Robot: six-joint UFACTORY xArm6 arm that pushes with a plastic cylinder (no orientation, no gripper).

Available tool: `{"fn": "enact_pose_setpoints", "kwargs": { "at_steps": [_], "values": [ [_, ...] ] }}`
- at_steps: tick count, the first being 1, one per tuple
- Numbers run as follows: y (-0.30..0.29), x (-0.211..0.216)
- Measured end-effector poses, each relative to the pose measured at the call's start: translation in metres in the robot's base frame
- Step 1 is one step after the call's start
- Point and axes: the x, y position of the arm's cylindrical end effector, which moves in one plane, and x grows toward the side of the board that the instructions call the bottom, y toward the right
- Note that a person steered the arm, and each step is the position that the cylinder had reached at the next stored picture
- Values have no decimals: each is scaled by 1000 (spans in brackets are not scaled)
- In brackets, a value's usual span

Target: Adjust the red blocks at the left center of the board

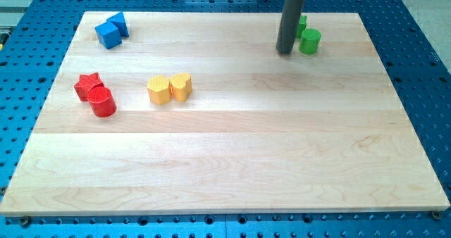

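Rod hides part of rear green block (302, 23); green cylinder (309, 41) clear. My tip (285, 52) bare, holding nothing. Red star (88, 85) touches red cylinder (103, 102), view's left centre, far from tip.

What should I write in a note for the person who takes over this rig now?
My tip is moving at the view's top right, just left of the green cylinder, with a second green block behind it.
The red star and red cylinder sit touching at left center, far from the tip.
Done: nothing that shows; the tip is not at the reds.
Left: cross the board and adjust both red blocks.
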Motion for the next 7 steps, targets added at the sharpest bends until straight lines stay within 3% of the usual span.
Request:
{"fn": "enact_pose_setpoints", "kwargs": {
  "at_steps": [1,2,4,5,6,7],
  "values": [
    [-83,130],
    [-202,205],
    [-215,211],
    [-264,238],
    [-351,245],
    [-401,231]
  ]
}}
